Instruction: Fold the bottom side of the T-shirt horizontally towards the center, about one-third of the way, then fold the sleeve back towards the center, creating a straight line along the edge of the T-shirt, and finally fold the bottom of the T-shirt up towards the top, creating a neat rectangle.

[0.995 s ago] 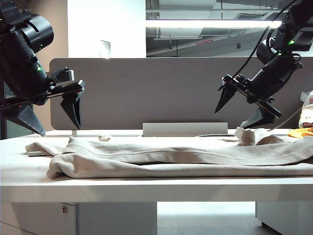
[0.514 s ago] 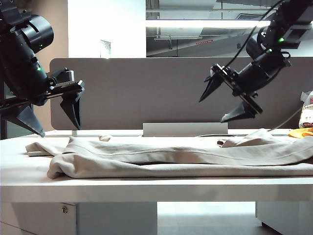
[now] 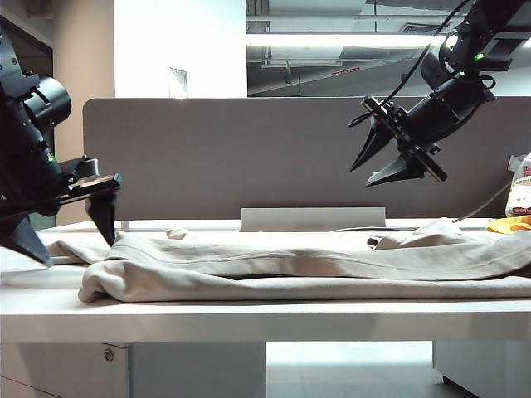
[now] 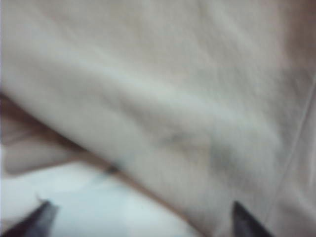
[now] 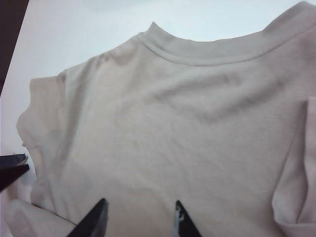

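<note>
T-shirt (image 3: 315,265) lengthwise across table, grippers (image 3: 70,220) (image 3: 386,157) seemingly empty

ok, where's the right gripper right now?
In the exterior view the right gripper hangs high on the right, in front of the grey back panel, well above the T-shirt and holding nothing.

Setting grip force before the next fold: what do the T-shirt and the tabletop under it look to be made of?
T-shirt: soft beige knit, probably cotton jersey; matte, it drapes in rounded folds, with a ribbed neckband showing in the right wrist view. Tabletop: hard, smooth white board, likely laminate, with a slight sheen and a square front edge. Neither hand is gripping the cloth.
</note>
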